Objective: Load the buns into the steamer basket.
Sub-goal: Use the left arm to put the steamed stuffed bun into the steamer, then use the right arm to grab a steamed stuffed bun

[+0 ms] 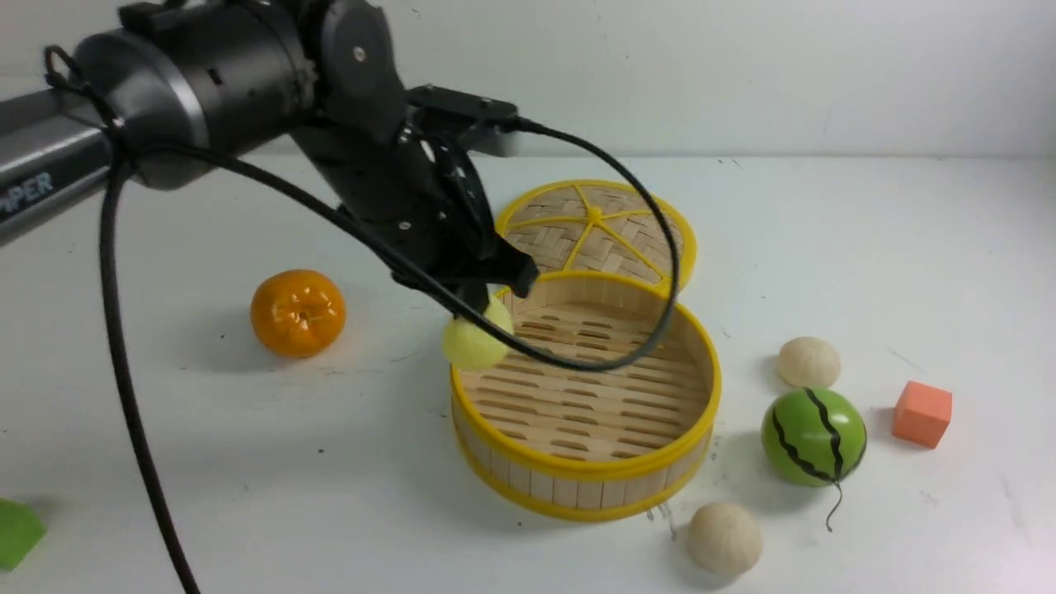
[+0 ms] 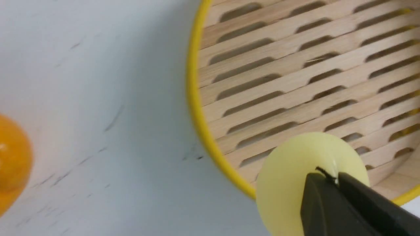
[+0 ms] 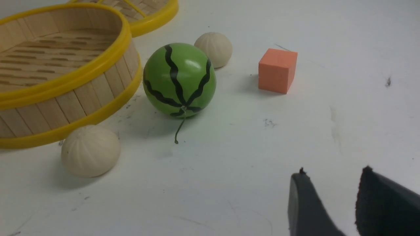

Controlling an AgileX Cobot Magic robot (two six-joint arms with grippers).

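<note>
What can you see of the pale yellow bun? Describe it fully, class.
The pale yellow bun is a small, smooth, matte dome that looks soft, like foam. The left gripper is shut on its top, pinching a little of the surface. The bun is at the steamer basket's left rim and overlaps it in both views. Whether it touches the rim is unclear.

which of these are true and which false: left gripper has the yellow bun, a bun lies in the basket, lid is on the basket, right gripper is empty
Left gripper is shut on the yellow bun: true.
A bun lies in the steamer basket: false, its floor is bare; the yellow bun hangs at the rim.
The lid is on the basket: false, it lies behind the basket.
Right gripper is empty: true, jaws apart.
</note>
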